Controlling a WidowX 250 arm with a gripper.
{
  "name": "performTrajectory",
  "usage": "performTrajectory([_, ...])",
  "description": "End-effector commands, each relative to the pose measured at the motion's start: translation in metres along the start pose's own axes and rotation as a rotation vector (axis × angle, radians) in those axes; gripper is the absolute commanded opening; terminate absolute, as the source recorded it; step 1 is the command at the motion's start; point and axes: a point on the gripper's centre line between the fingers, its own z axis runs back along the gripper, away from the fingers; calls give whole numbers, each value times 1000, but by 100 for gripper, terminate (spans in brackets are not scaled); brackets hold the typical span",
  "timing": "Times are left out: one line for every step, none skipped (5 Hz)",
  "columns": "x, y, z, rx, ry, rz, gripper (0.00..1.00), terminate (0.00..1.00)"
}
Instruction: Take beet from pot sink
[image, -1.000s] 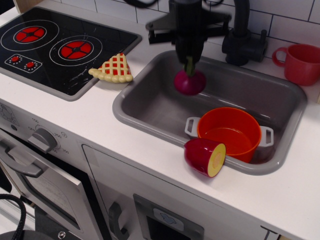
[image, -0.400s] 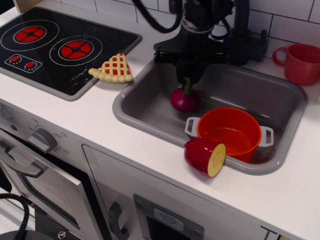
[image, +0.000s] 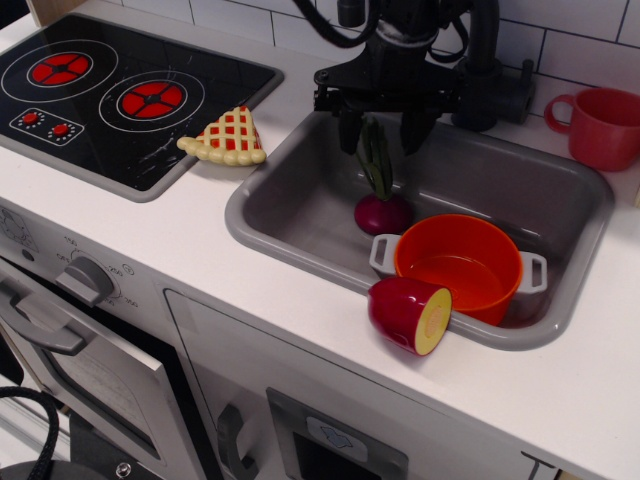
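The magenta beet (image: 383, 212) rests on the floor of the grey sink (image: 300, 215), its green stalk (image: 376, 160) pointing up and back. It sits just left of the orange-red pot (image: 458, 266), close to the pot's grey left handle. The pot looks empty. My gripper (image: 380, 128) is open above the beet, its two black fingers (image: 347, 125) standing either side of the stalk's top without holding it.
A halved purple piece with a yellow cut face (image: 410, 313) sits on the sink's front rim. A red mug (image: 603, 127) stands at the back right. A black faucet (image: 485, 80) is behind the sink. A pie slice (image: 228, 138) lies by the black stovetop (image: 110, 90).
The gripper lowered the beet to the sink floor, let go of its stalk and opened, then rose slightly. The beet now rests beside the pot.
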Motion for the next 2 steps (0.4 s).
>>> performTrajectory([11, 2, 38, -41, -66, 13, 100, 0])
performTrajectory([11, 2, 38, -41, -66, 13, 100, 100])
